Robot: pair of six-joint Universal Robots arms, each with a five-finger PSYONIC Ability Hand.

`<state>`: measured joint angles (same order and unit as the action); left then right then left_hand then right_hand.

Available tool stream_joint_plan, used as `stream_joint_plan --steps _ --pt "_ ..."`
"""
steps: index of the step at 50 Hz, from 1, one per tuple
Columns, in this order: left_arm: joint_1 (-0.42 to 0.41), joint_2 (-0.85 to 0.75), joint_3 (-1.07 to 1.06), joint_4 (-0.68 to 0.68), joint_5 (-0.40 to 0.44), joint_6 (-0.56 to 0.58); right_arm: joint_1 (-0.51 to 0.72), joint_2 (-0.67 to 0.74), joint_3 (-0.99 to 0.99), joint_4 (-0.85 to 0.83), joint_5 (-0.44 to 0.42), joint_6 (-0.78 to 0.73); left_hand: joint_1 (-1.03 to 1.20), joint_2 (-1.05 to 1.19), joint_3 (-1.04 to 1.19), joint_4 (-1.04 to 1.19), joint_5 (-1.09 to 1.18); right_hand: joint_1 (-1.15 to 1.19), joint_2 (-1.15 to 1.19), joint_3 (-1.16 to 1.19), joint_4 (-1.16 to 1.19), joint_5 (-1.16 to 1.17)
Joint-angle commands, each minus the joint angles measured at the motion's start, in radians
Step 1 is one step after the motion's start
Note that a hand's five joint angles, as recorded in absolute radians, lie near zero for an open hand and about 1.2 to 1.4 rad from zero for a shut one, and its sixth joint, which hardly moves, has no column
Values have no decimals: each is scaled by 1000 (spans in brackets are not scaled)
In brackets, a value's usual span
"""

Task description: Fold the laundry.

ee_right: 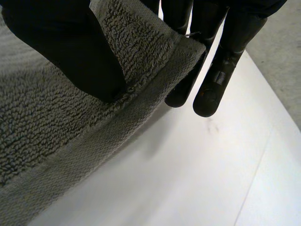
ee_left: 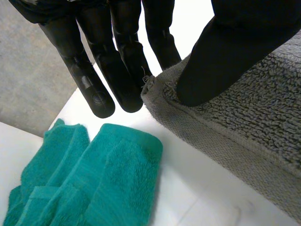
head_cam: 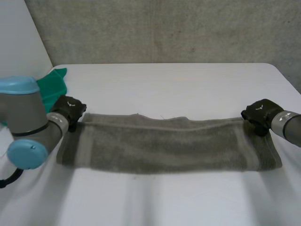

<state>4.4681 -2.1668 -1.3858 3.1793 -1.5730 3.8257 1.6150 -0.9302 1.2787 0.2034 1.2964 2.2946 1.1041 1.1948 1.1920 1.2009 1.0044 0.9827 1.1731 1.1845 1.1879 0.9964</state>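
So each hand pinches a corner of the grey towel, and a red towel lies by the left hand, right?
No: by the left hand lies a green towel, not red, as the left wrist view shows. Left and right hand do each pinch a grey towel corner.
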Motion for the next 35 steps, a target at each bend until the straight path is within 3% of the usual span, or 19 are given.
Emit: stream_joint_plan --steps 1,12,13,15,16,17,27,35 --pt "-26 -162 172 62 -61 15 11 88 -76 -65 107 -4 292 201 204 195 217 414 223 212 208 225" --pt "-49 -223 241 212 -71 18 20 119 -107 -162 118 -3 292 201 204 195 217 414 223 212 208 225" --pt "-59 -226 240 223 -68 18 23 120 -110 -165 118 -1 275 184 187 178 200 48 -142 -153 -157 -140" --pt "-69 -226 234 229 -68 20 29 120 -111 -170 116 2 -286 -376 -374 -382 -361 -808 -999 -1010 -1013 -996" --pt "-75 -226 232 234 -76 23 31 117 -113 -171 116 5 -812 -903 -900 -909 -887 -808 -999 -1010 -1013 -996" --pt "-76 -225 231 234 -78 25 32 108 -116 -180 115 22 -930 -1020 -1017 -1026 -1004 -808 -999 -1010 -1013 -996" --pt "-79 -163 122 232 -127 28 14 -99 -19 -252 100 173 -930 -1020 -1017 -1026 -1004 -808 -999 -1010 -1013 -996" --pt "-79 -7 -82 232 -124 15 -79 -249 195 -167 24 177 -930 -1020 -1017 -1026 -1004 -808 -999 -1010 -1013 -996"
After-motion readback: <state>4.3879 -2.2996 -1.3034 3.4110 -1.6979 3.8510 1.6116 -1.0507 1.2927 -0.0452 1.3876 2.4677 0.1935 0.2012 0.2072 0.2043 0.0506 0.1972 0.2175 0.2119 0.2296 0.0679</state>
